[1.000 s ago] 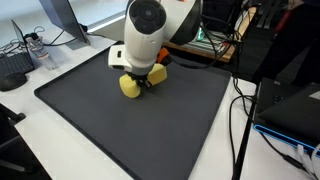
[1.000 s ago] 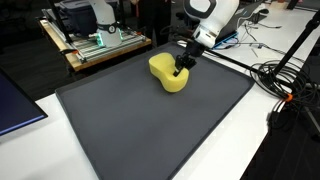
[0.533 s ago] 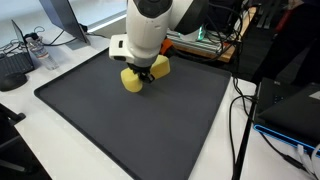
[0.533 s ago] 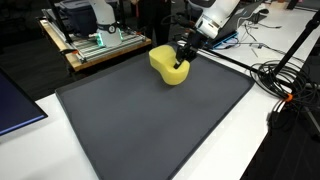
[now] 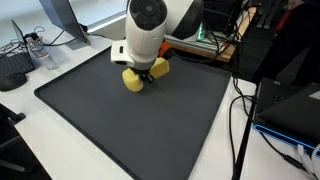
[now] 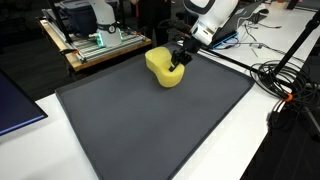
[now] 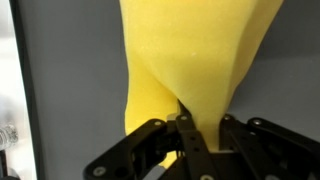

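We are seeing the yellow piece (image 6: 163,70) sitting close to the far edge of the dark mat (image 6: 150,130), toward the corner nearest the wooden rack (image 6: 100,45). The fingers (image 7: 150,140) are squeezing in until almost together, pinching a fold of its soft body between them. In the wrist view the piece (image 7: 185,50) is filling the upper middle of the frame. Whether it is resting on the mat or hanging just above it, we cannot tell.

From the piece toward the near edge, the mat (image 5: 120,130) is stretching out wide and bare in both exterior views, giving plenty of room to move. Past its edges the white table (image 5: 50,140) is showing in broad areas. Cables (image 6: 275,80) are crowding one side just off the mat, and a dark blue panel (image 6: 15,105) is lying beside another edge. Behind the far edge a monitor stand (image 5: 62,25) is rising, and lab equipment is filling the room beyond.
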Tool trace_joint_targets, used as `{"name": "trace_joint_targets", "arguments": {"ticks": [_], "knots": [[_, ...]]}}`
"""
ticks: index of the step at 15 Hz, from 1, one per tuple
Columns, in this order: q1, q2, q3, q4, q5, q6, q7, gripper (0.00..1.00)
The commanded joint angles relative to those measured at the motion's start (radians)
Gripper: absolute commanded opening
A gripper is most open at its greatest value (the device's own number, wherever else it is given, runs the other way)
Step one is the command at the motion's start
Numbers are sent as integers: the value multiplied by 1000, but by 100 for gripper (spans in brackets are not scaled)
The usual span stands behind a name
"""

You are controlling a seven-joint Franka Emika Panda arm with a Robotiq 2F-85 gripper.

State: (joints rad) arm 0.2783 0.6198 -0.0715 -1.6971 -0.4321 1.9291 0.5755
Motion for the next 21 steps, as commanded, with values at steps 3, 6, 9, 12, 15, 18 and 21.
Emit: {"name": "trace_joint_targets", "arguments": {"ticks": [3,6,9,12,15,18,21], "knots": [[-25,-1,7,-32,8,33,-27,5],[-27,7,1,-37,5,49,-19,5],[-29,15,-4,-40,1,55,-19,5],[-32,17,-3,-40,9,65,-18,44],[-38,-13,12,-50,35,46,-45,64],[-44,-64,34,-68,83,21,-104,84],[-44,-114,54,-77,125,-22,-162,100]]}}
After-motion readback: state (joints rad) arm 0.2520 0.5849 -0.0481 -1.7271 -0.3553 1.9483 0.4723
